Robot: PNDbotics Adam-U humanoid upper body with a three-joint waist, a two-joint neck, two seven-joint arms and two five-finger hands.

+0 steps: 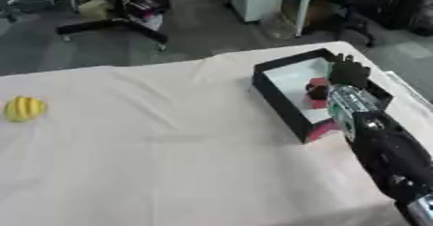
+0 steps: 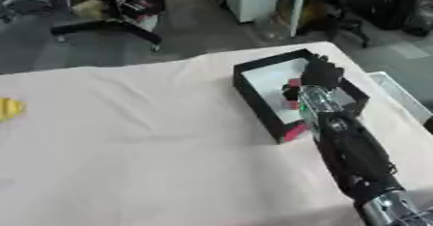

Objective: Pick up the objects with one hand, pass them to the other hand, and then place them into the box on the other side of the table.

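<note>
Fingers (image 1: 345,62) of the right hand (image 1: 348,74) pointing away over the box (image 1: 279,102), fairly straight as far as can be made out, curled round nothing visible. Right arm (image 1: 385,152) reaching in from the lower right corner, black with a silver wrist section, stretched across the near right part of the table (image 1: 169,152). Hand hanging above the open black box with the pale inside, at the table's far right. Inside the box, just under the hand: a red thing (image 1: 317,84), the hand's own dark thumb in front of it, its shape too blurred to name. Pink patch at the box's near outer corner. Far over at the left edge of the table, well apart from the box: a yellow ribbed object (image 1: 23,109), rounded, lying alone on the pale cloth. Cloth smooth with a few soft creases. Left hand nowhere in either view. Beyond the table, grey floor and a wheeled stand base (image 1: 114,27).
</note>
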